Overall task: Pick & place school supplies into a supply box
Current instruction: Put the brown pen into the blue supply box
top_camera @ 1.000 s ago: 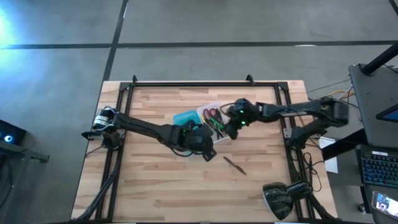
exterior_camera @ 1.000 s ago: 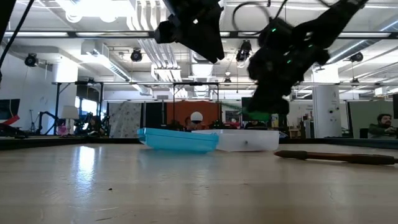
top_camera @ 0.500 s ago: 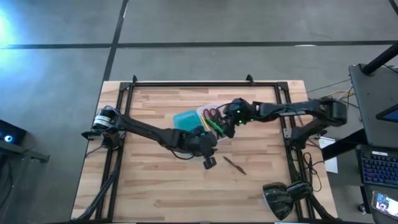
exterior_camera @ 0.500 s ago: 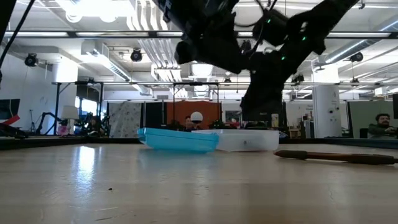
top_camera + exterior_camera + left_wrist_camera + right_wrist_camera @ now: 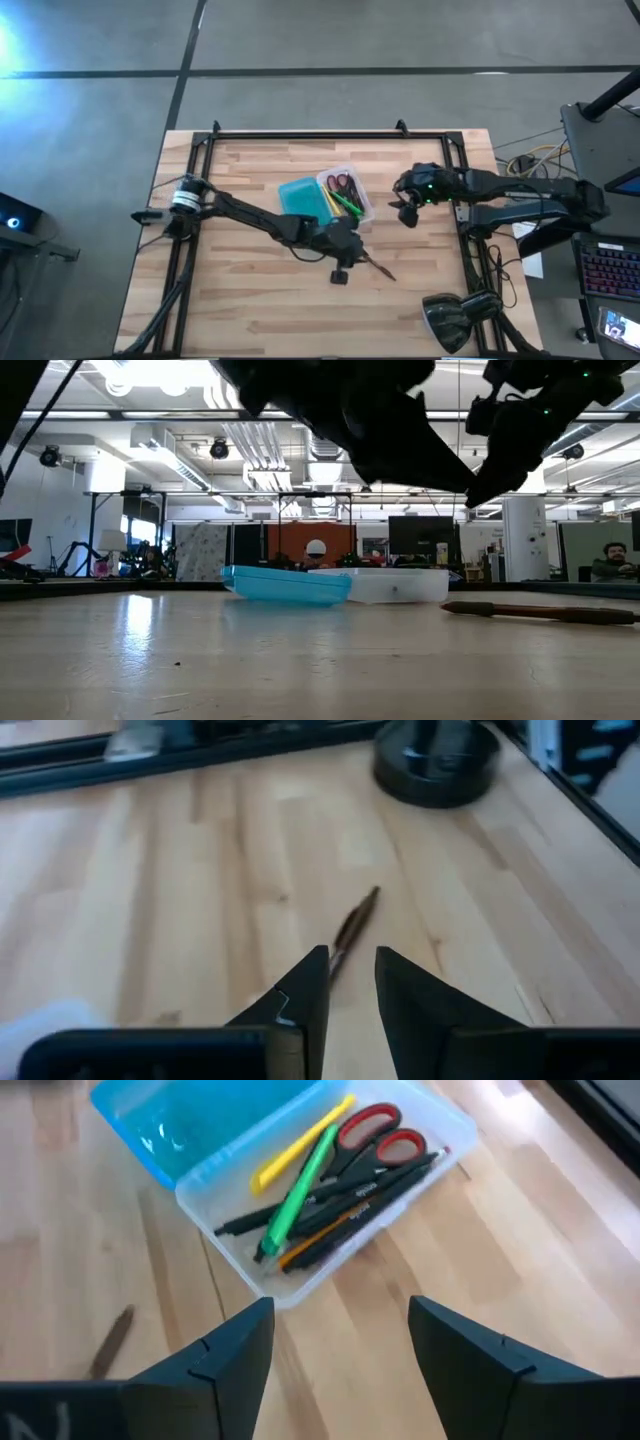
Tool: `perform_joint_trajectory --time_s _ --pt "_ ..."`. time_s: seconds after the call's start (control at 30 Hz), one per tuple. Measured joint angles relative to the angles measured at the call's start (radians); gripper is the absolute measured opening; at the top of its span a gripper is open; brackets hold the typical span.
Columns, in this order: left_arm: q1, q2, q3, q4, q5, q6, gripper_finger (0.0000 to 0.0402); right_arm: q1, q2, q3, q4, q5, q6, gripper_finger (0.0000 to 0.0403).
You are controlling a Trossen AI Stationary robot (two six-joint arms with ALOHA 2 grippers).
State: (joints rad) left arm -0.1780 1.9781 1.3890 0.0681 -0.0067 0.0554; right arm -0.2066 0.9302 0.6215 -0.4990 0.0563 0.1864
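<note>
The left gripper [image 5: 341,271] is hovering over the dark brown pencil [image 5: 377,265] lying on the wooden table [image 5: 240,300], well apart from the supply box [image 5: 322,197], with its fingers [image 5: 308,990] parted only narrowly and clasping nothing. The pencil's near end is showing just beyond the fingertips in the left wrist view [image 5: 352,927]. The right gripper [image 5: 404,212] is hanging beside the supply box, on the side away from its teal lid [image 5: 190,1125], fingers spread wide and empty. Inside the box's clear tray [image 5: 440,1120] are lying red-handled scissors [image 5: 378,1135], a green pen [image 5: 297,1188], a yellow pencil [image 5: 296,1145] and an orange pencil [image 5: 330,1232].
</note>
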Motion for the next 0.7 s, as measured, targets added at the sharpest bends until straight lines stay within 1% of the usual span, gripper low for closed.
perform_joint_trajectory --time_s 0.13,0.3,0.37,0.43,0.53,0.7 --pt "0.002 0.097 0.077 0.002 0.059 0.069 0.0069 0.0 -0.064 -0.02 -0.036 0.014 0.048 0.0224" --pt "0.013 0.215 0.194 -0.033 0.097 0.106 0.0069 0.01 -0.087 -0.022 -0.061 0.017 0.105 0.0224" --pt "0.02 0.254 0.253 -0.091 0.097 0.11 0.0069 0.017 -0.088 -0.022 -0.089 0.017 0.123 0.0224" --pt "0.025 0.285 0.308 -0.182 0.095 0.116 0.0069 0.024 -0.086 -0.022 -0.099 0.015 0.137 0.0224" --pt "0.029 0.325 0.371 -0.27 0.083 0.161 0.0069 0.034 -0.085 -0.022 -0.118 0.015 0.148 0.0224" --pt "0.029 0.343 0.401 -0.296 0.038 0.202 0.0069 0.045 -0.086 -0.022 -0.127 0.015 0.156 0.0224"
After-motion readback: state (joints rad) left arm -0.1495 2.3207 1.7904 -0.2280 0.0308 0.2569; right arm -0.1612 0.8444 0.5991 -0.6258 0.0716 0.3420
